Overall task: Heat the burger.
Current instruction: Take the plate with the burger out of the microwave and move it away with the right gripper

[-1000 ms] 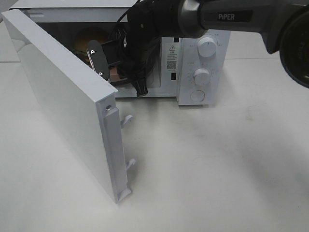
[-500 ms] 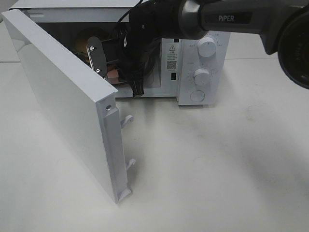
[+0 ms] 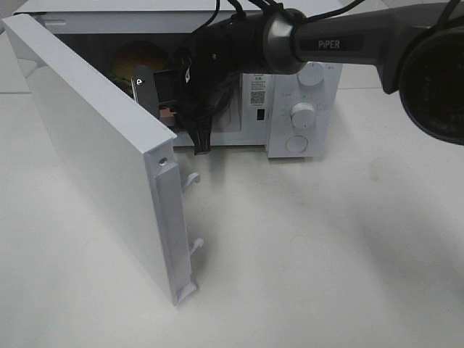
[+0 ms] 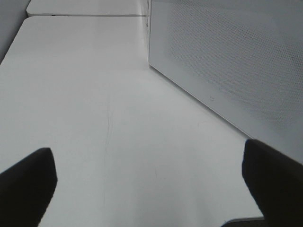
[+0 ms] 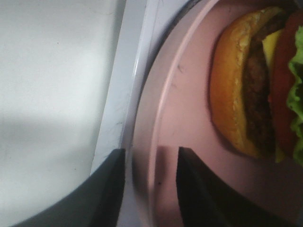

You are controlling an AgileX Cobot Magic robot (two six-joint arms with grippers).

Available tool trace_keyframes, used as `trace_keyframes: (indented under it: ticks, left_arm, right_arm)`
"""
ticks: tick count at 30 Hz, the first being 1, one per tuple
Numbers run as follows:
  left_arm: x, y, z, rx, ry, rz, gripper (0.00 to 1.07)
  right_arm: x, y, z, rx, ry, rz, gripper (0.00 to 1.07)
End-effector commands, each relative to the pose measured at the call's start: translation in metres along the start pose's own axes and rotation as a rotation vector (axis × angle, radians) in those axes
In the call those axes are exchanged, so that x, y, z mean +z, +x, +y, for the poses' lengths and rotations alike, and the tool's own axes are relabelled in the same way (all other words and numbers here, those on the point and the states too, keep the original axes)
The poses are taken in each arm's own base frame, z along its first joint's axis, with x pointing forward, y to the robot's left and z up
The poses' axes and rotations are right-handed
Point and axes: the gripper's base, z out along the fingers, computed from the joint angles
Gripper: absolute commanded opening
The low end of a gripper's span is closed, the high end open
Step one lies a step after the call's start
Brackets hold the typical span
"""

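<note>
Right pincer (image 5: 149,189) now parted around the pink plate (image 5: 189,118) rim, grip released; burger (image 5: 255,80) is set inside microwave (image 3: 301,109). Left pincer (image 4: 149,182) is held wide over worktop (image 4: 94,104). Door (image 3: 101,159) closing judged next.

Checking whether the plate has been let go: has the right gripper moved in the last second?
Yes. The right gripper has shifted down and left, judged against the microwave's knobs, its jaws straddling the pink plate's rim.
</note>
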Motion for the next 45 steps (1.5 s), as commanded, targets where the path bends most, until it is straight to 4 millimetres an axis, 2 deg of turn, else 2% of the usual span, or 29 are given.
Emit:
trace_keyframes:
  ticks: [1, 2, 3, 4, 5, 6, 7, 8, 9, 17, 25, 38, 45]
  left_arm:
    - [-0.001, -0.001, 0.0, -0.002, 0.005, -0.013, 1.0]
    - [-0.001, -0.001, 0.0, -0.002, 0.005, -0.013, 1.0]
    - [-0.001, -0.001, 0.0, -0.002, 0.005, -0.013, 1.0]
    - [-0.001, -0.001, 0.0, -0.002, 0.005, -0.013, 1.0]
    - [-0.001, -0.001, 0.0, -0.002, 0.005, -0.013, 1.0]
    - [-0.001, -0.001, 0.0, -0.002, 0.005, -0.013, 1.0]
    - [-0.001, -0.001, 0.0, -0.002, 0.005, -0.013, 1.0]
    - [-0.001, -0.001, 0.0, -0.002, 0.005, -0.013, 1.0]
    - [-0.001, -0.001, 0.0, -0.002, 0.005, -0.013, 1.0]
    - [-0.001, -0.001, 0.0, -0.002, 0.005, -0.013, 1.0]
    - [-0.001, -0.001, 0.0, -0.002, 0.005, -0.013, 1.0]
    - [-0.001, -0.001, 0.0, -0.002, 0.005, -0.013, 1.0]
    - [-0.001, -0.001, 0.0, -0.001, 0.005, -0.013, 1.0]
  right_arm:
    - [0.0, 0.002, -0.005, 0.024, 0.025, -0.009, 0.33]
    - [0.0, 0.002, -0.005, 0.024, 0.025, -0.009, 0.33]
    - [0.0, 0.002, -0.005, 0.024, 0.031, -0.012, 0.27]
    - [0.0, 0.002, -0.005, 0.023, 0.033, -0.012, 0.17]
    - [0.0, 0.002, -0.005, 0.023, 0.033, -0.012, 0.17]
    - [0.0, 0.002, -0.005, 0.023, 0.033, -0.012, 0.07]
    - [0.0, 0.002, -0.005, 0.023, 0.033, -0.012, 0.07]
    - [0.0, 0.002, -0.005, 0.023, 0.032, -0.012, 0.01]
    - [0.0, 0.002, -0.005, 0.022, 0.03, -0.011, 0.0]
    - [-0.001, 0.001, -0.006, 0.019, 0.032, -0.012, 0.0]
    - [-0.012, -0.003, -0.013, -0.004, 0.049, -0.018, 0.0]
    - [-0.042, -0.01, -0.027, -0.117, 0.038, -0.008, 0.0]
    - [-0.055, -0.007, -0.019, -0.205, 0.057, -0.013, 0.0]
